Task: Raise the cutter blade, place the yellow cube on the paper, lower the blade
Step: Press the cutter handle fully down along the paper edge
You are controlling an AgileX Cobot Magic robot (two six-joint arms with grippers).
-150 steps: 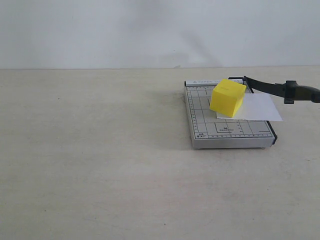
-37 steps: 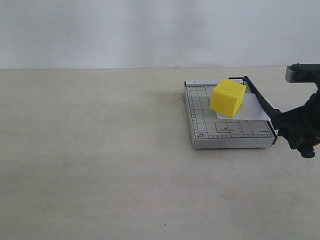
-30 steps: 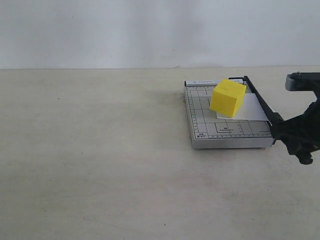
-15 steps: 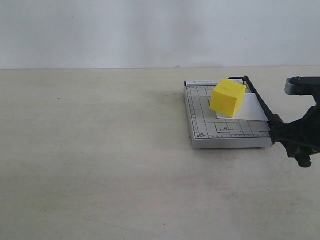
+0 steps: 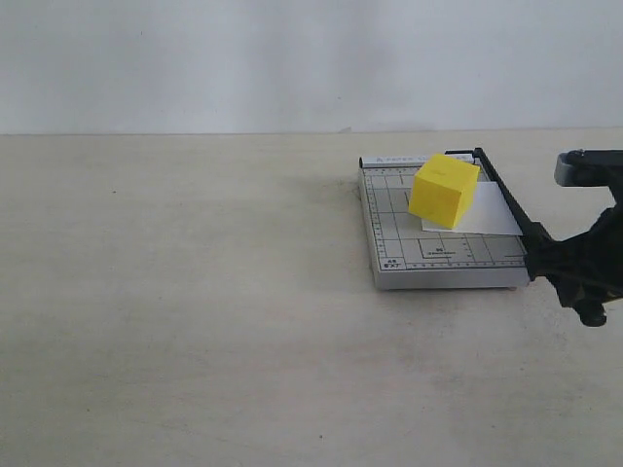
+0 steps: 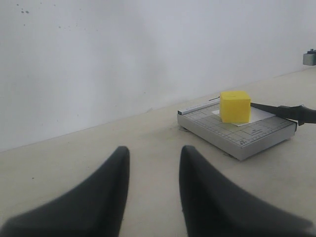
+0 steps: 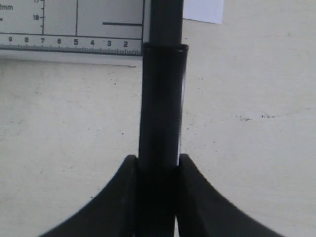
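The yellow cube [image 5: 444, 190] rests on the white paper [image 5: 492, 216], which lies on the grey gridded trimmer board [image 5: 443, 258]. The cutter blade [image 5: 504, 199] lies low along the board's right edge. My right gripper [image 5: 557, 259] is shut on its thick black handle [image 7: 162, 108] just past the board's near right corner. In the left wrist view, my left gripper [image 6: 152, 157] is open and empty, well away from the board [image 6: 237, 133], with the cube [image 6: 235, 105] and the handle [image 6: 295, 112] in the distance.
A beige tabletop [image 5: 195, 292] stretches left of and in front of the board. A pale wall [image 5: 292, 58] runs behind the table's far edge.
Five seconds ago the blade stood raised out to the right. My right gripper has since brought it down along the board's edge; over the last half second almost nothing has moved.
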